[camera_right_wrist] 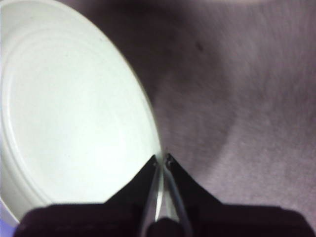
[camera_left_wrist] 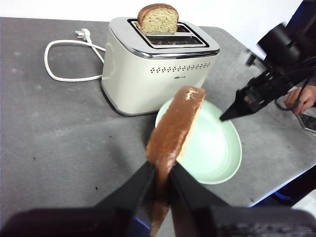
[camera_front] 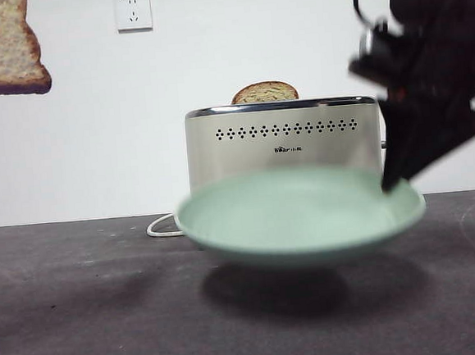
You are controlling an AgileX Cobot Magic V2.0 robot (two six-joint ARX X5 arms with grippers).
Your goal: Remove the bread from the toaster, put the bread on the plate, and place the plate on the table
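Note:
My left gripper [camera_left_wrist: 160, 170] is shut on the lower edge of the bread [camera_left_wrist: 175, 123], a large brown slice held edge-on above the table. In the front view the bread [camera_front: 1, 48] hangs high at the left, with its gripper out of frame. The pale green plate [camera_front: 298, 214] hovers slightly tilted above the table [camera_front: 84, 321], in front of the cream toaster [camera_front: 284, 145]. My right gripper [camera_right_wrist: 161, 160] is shut on the rim of the plate [camera_right_wrist: 74, 113]. From the front this gripper [camera_front: 390, 183] reaches in from the upper right. The bread is above and left of the plate [camera_left_wrist: 217, 148].
A smaller domed slice [camera_front: 264, 92] stands in a slot of the toaster [camera_left_wrist: 148, 74]. A white cord [camera_left_wrist: 54, 64] loops on the table beside it. A wall socket [camera_front: 133, 11] is on the white wall. A person's hand [camera_left_wrist: 301, 98] shows past the table's edge.

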